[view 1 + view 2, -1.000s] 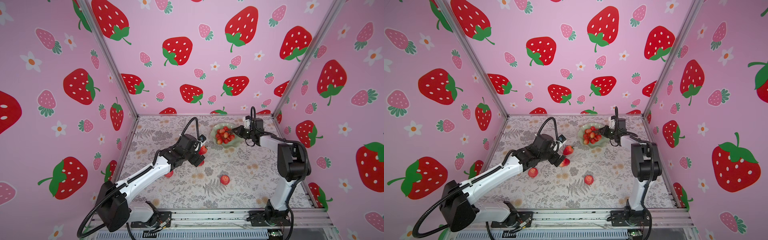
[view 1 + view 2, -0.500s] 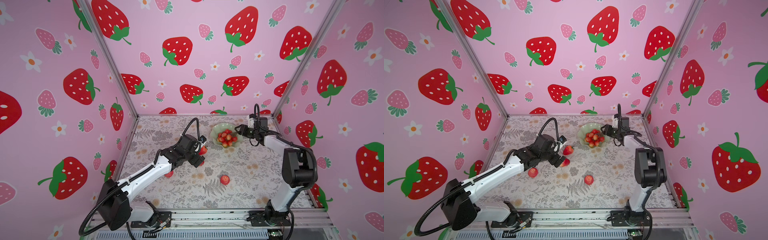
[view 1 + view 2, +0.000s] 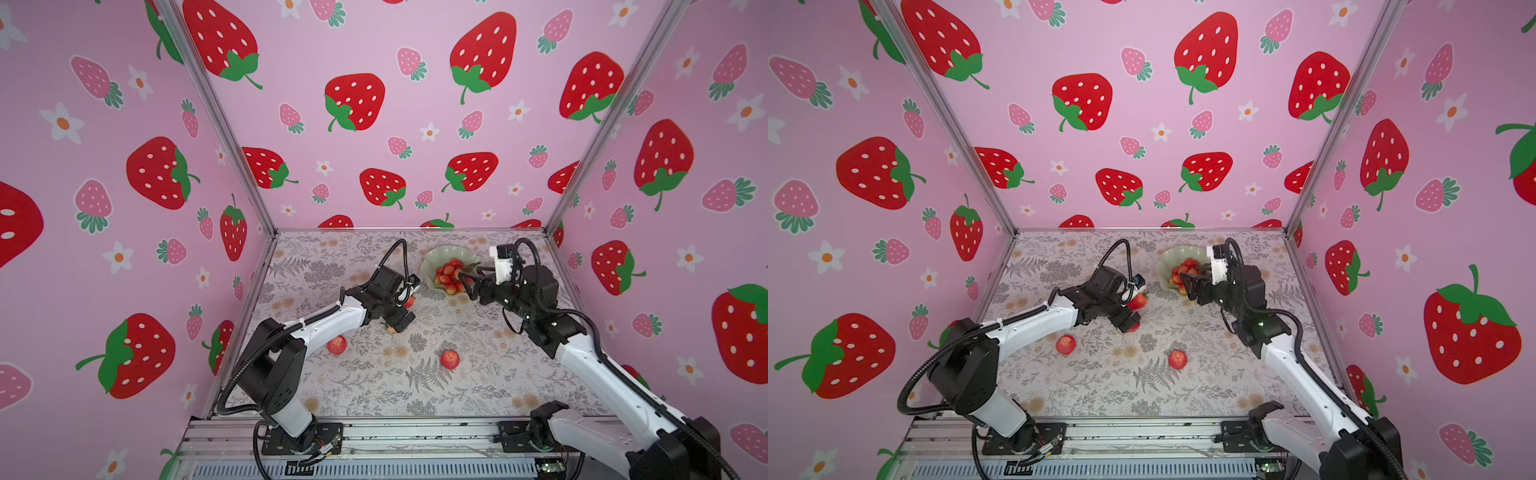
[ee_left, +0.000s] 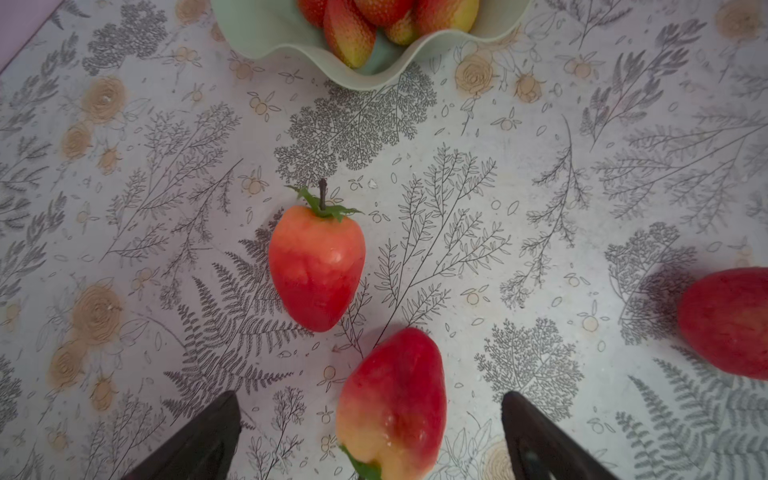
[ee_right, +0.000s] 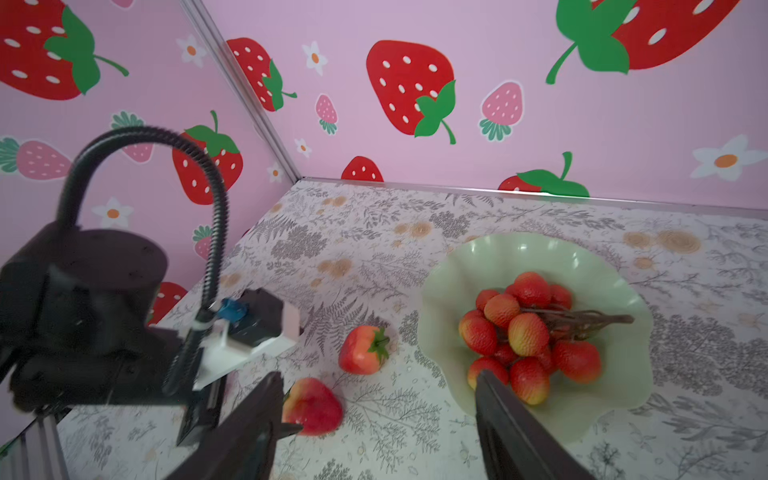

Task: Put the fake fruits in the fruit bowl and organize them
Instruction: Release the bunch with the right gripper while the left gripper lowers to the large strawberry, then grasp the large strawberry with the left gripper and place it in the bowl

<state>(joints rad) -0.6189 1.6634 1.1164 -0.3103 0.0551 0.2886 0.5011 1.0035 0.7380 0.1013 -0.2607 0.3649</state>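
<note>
the pale green glossy bowl with a wavy rim (image 5: 615, 266) stands near the back of the floral-printed tabletop (image 3: 374, 386), and the bunch of small red-orange cherries (image 5: 528, 332) on brown stems lies inside it. the right gripper (image 5: 378, 380) hangs high above the table, well clear of the bowl's rim, jaws spread and empty. the left gripper (image 4: 370, 399) is wide open low over the table; one red strawberry with a green cap (image 4: 392, 403) lies between its fingers, touching neither. the second strawberry (image 4: 316, 266) lies just beyond, towards the bowl. a round red-yellow apple (image 3: 336, 345) sits beside the left arm, a second apple (image 3: 450, 359) mid-table, both well apart from the bowl.
</note>
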